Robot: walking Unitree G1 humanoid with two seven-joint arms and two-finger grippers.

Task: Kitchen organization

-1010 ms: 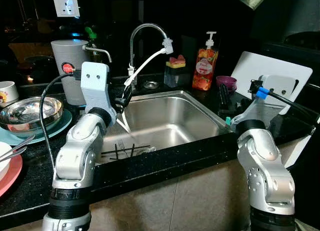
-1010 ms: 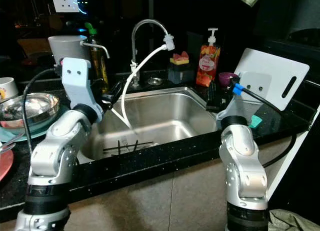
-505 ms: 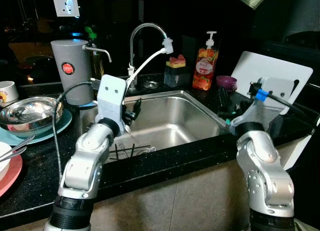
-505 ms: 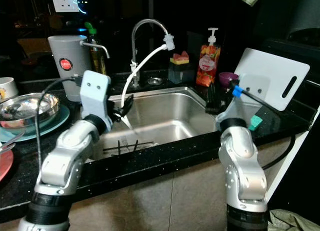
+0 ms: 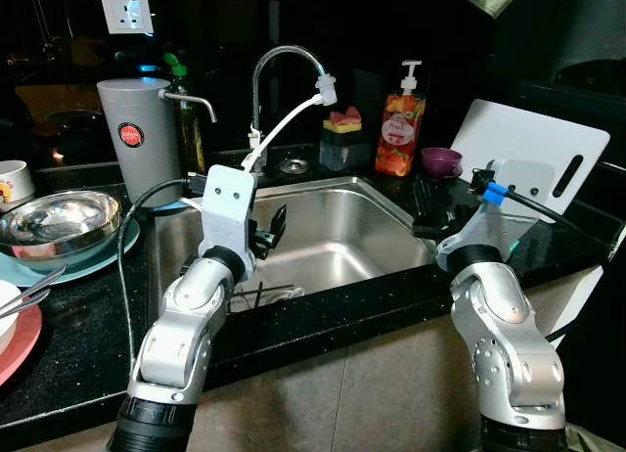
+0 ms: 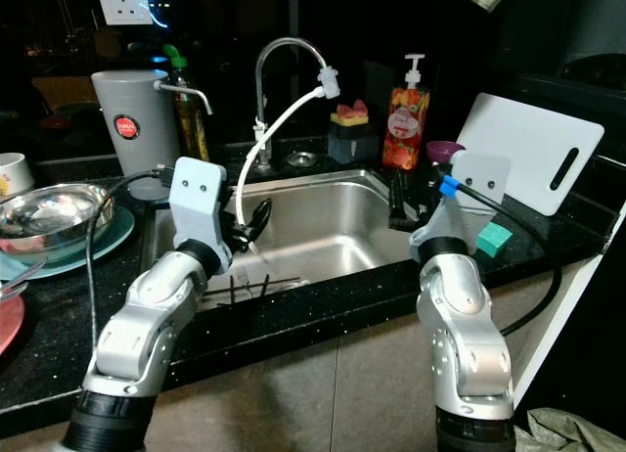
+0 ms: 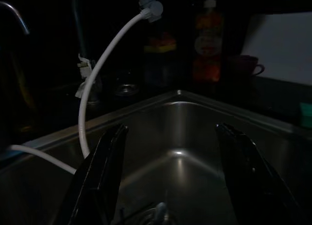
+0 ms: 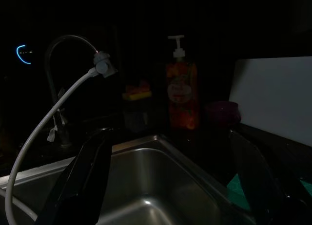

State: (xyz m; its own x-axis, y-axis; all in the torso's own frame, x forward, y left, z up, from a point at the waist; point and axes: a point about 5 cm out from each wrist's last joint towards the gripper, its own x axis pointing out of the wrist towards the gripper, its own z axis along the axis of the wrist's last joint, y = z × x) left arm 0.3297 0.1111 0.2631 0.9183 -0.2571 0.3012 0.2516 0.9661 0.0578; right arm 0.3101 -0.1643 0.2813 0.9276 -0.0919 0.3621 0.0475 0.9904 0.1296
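Plates sit at our nine o'clock on the dark counter, a steel bowl resting on the teal one, with a white cup behind at ten o'clock. Further right stands a grey canister with a spout. We hold our left gripper over the left part of the steel sink, fingers spread apart and grasping nothing; dark utensils lie on the sink floor just below it. At twelve o'clock the curved tap rises behind the basin, a white hose trailing from its spout down into the sink. Past it, at one o'clock, stand a sponge holder, an orange soap bottle and a purple cup. Our right gripper hovers at the sink's right rim, fingers wide and empty. At two o'clock a white cutting board leans, a green sponge near it.
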